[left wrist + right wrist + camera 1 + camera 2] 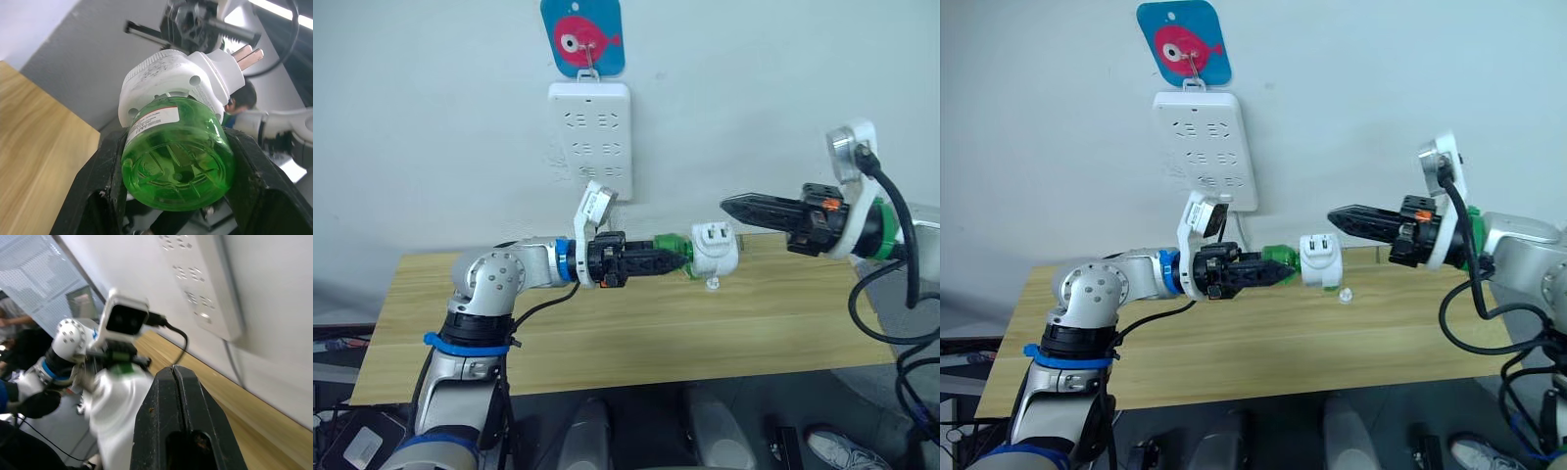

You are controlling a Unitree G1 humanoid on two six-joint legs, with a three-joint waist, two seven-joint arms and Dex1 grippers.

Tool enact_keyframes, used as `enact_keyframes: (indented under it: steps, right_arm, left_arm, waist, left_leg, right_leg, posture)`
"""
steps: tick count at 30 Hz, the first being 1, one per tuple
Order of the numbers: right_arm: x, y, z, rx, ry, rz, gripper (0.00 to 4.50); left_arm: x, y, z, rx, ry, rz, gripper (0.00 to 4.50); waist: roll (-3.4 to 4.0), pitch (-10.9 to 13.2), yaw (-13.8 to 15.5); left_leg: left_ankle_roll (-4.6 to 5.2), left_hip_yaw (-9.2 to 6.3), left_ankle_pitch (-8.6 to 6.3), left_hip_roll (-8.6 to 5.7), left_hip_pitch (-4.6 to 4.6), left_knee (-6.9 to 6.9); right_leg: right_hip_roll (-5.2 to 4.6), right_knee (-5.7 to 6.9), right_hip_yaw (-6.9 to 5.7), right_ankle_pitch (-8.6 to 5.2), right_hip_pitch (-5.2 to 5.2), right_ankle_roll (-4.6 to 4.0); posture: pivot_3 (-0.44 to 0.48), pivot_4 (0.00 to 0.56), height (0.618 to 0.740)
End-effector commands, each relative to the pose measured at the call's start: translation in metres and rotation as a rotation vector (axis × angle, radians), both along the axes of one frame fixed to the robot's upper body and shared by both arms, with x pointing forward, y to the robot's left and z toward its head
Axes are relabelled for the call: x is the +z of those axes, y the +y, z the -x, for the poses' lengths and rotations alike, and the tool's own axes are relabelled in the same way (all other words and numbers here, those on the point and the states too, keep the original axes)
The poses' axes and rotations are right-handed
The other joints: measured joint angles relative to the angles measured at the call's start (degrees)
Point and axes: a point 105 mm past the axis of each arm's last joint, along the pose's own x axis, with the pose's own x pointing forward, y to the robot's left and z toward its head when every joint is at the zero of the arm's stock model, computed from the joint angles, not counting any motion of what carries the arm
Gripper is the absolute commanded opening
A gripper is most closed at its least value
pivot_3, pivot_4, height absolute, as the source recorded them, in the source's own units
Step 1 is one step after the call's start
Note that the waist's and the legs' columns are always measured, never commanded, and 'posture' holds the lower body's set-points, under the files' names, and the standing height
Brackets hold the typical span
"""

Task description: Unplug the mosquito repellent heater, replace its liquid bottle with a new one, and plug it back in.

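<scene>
Heater (716, 248) unplugged, held above table (636, 333) by its green bottle (176, 159), pinched in left hand (677, 257). Right hand (736, 206) pressed together, just beside heater. Next: heater to be gripped, bottle unscrewed.

White heater (715, 247) on a green bottle (176, 159); white power strip (590, 132); pale wood-grain table (636, 333); blue tag with a pink fish (582, 35).
</scene>
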Motion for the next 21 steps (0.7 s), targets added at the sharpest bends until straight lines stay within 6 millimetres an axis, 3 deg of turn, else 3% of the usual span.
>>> enact_keyframes:
  steps: [1,7,14,21]
  right_arm:
    - [0.002,0.003,0.019,0.066,-0.043,0.033,0.00]
    - [0.002,0.012,0.033,0.129,-0.021,0.015,0.00]
    - [0.021,0.027,0.043,0.228,-0.015,-0.040,0.00]
    - [0.027,0.040,0.041,0.254,-0.025,-0.058,0.00]
  left_arm:
    - [0.018,0.003,0.000,-0.001,0.003,0.078,2.30]
    - [0.017,0.005,-0.004,0.020,0.034,0.084,2.30]
    - [0.014,0.005,-0.004,0.030,0.030,0.063,2.30]
    - [0.012,-0.001,0.007,-0.035,-0.004,0.036,2.30]
  waist:
    - [0.00,0.0,0.0]
    - [0.00,0.0,-0.5]
    - [0.00,0.0,-1.0]
    - [0.01,0.0,-1.3]
  left_leg:
    - [0.00,0.00,0.00,0.02,0.00,0.02]
    - [-0.01,0.04,0.00,0.03,0.03,0.04]
    - [-0.11,0.02,0.06,0.02,0.01,0.03]
    - [-0.11,0.02,0.06,0.03,0.01,0.01]
  right_leg:
    - [0.00,0.00,-0.01,0.00,0.00,0.00]
    - [0.01,0.06,0.03,0.00,0.00,0.00]
    - [0.00,0.03,0.01,0.00,0.00,0.00]
    - [0.00,0.01,0.01,0.00,0.00,0.00]
  posture:
    - [-0.199,0.217,0.740]
    - [-0.203,0.217,0.740]
    - [-0.200,0.217,0.740]
    - [-0.202,0.216,0.740]
